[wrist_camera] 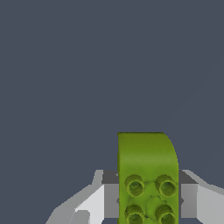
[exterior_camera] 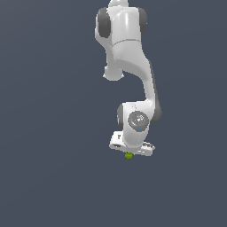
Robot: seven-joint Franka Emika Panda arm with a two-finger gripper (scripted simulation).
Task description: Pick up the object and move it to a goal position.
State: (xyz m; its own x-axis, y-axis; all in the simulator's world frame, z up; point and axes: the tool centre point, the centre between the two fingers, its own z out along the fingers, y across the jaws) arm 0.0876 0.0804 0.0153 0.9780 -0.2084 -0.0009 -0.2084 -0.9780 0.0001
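Item, nearest the wrist lens: the small yellow-green studded plastic block (wrist_camera: 148, 177), rounded at one far corner, four round studs facing the camera. You see it sitting between the two grey finger pads (wrist_camera: 111, 194), one pressed against each flank, with no gap visible on either side. Judge the fingers closed onto it, narrowed to the block's own width.

Item: the white two-fingered gripper (wrist_camera: 148, 197) of the Panda arm. In the exterior view the gripper (exterior_camera: 129, 153) hangs below the white jointed arm (exterior_camera: 128, 57), and the block (exterior_camera: 128, 155) shows only as a green speck under the hand.

Item: the plain slate-grey ground (exterior_camera: 48, 177). No shadow or contact line shows, so you cannot tell whether the block is clear of it or resting on it. No goal marker is visible in either view.

Hazards for you to weigh:
- Much of the block projects beyond the pads; the hold looks to be on the near end only. A quick swing could lever it round or out of the grip.
- The flanks look smooth, so friction alone carries it; any easing of the fingers would drop it.
- If the block is low, a sideways move before lifting could drag it and twist it in the pads.
- With the goal unseen, you have nothing here to check the heading against.
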